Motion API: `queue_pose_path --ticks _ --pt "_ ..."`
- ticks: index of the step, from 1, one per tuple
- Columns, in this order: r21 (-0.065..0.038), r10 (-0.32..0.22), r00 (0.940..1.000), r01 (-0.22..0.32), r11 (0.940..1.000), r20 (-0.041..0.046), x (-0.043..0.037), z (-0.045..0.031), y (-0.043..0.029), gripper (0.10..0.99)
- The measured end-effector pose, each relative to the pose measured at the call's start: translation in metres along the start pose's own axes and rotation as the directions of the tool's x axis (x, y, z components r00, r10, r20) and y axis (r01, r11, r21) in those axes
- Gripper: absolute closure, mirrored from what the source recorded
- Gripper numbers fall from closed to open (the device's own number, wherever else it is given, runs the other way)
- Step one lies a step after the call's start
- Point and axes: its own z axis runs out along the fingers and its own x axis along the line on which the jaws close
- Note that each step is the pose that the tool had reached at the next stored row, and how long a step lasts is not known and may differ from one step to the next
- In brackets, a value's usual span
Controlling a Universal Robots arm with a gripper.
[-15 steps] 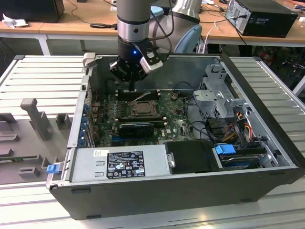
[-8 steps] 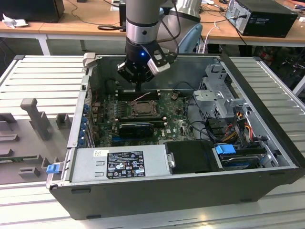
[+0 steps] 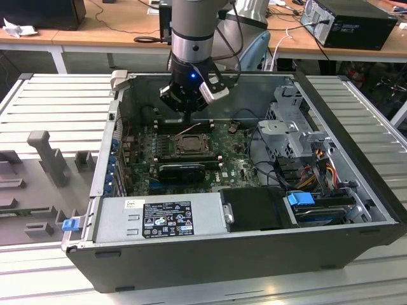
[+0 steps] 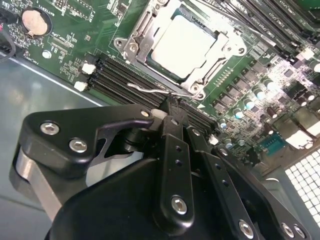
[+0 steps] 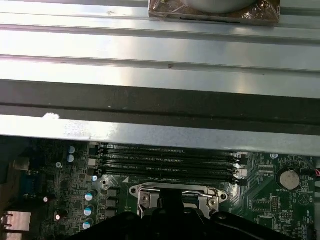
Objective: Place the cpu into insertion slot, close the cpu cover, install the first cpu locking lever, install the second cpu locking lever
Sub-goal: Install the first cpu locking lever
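Observation:
In the second wrist view the cpu lies flat in the insertion slot, its dull silver top showing through the cpu cover, which lies down over it. A thin wire locking lever runs along the slot's edge beside the memory slots. My gripper is shut, and its tips sit right at this lever; whether they touch it I cannot tell. In the exterior view the gripper hangs inside the open computer case, just behind the insertion slot. The first wrist view shows the insertion slot just past my black fingers.
Black memory slots lie between gripper and socket. A coin battery sits on the board. A long black card, the power supply, the drive cage and cables crowd the case. The case wall stands close behind.

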Motion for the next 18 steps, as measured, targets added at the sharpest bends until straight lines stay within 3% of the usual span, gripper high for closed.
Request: queue_pose_path --ticks 3,7,11,15,18 --pt "-0.001 0.0 1.0 0.0 1.0 0.0 -0.0005 0.0011 -0.0002 0.98" --pt "-0.006 -0.002 0.9999 0.002 1.0 0.016 -0.0011 0.0033 -0.0004 0.98" --pt "-0.016 -0.003 0.9999 0.003 0.9999 0.0163 -0.0054 0.0101 0.0005 0.98" --pt "-0.031 -0.009 0.9998 0.01 0.9995 0.0167 -0.0056 0.0123 0.0005 0.98" --pt "-0.035 -0.009 0.9998 0.01 0.9993 0.0169 -0.0056 0.0131 0.0003 0.98"
